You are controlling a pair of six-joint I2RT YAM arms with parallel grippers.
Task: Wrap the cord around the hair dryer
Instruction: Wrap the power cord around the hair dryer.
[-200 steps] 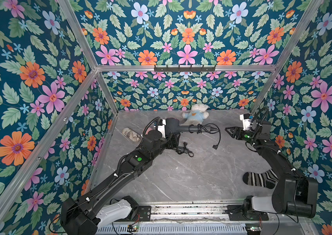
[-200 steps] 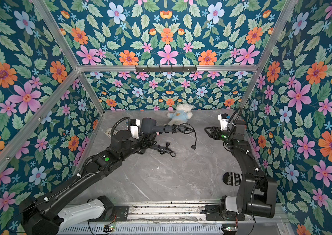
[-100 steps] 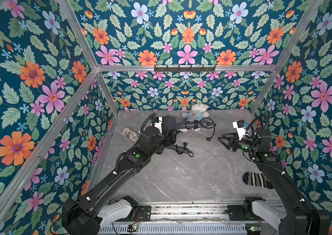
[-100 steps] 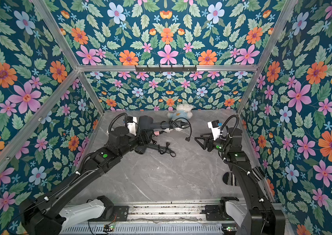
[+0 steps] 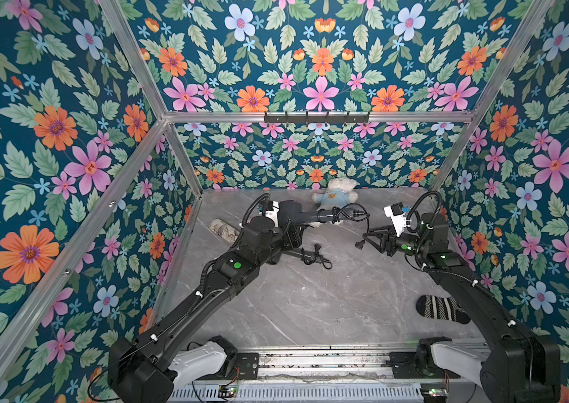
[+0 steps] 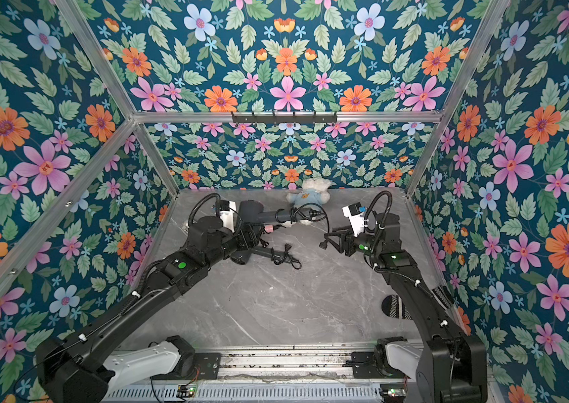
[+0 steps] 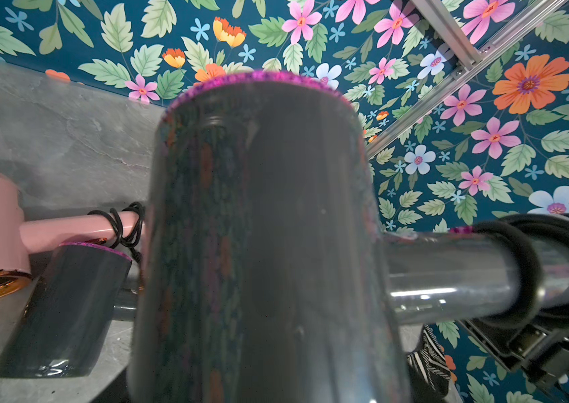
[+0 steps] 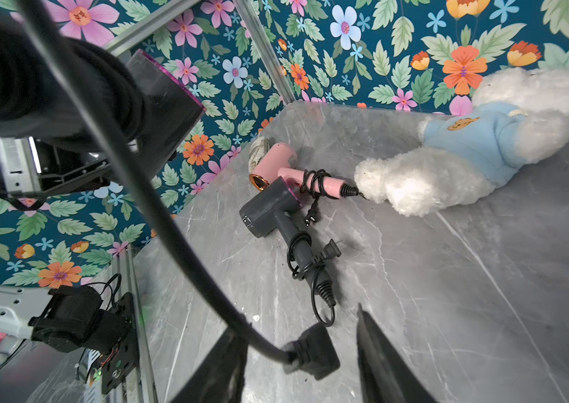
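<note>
1. Grey marbled table (image 5: 311, 307), boxed in by floral walls (image 5: 321, 62).
2. Against a second ago: right gripper (image 5: 365, 240) in from the right wall, at the hanging plug (image 8: 312, 352), fingers apart around it.
3. Hair dryer (image 5: 290, 210) up off the table near the back, clamped in the left gripper (image 5: 293, 230); long axis level, side to side, handle end toward the right arm, cord (image 7: 524, 265) looped there.

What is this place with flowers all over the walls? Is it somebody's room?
Probably not: it looks like a robot practice booth. The flowered walls sit in a metal frame, and a left arm, holding a hair dryer, and a right arm stand on a rail.
</note>
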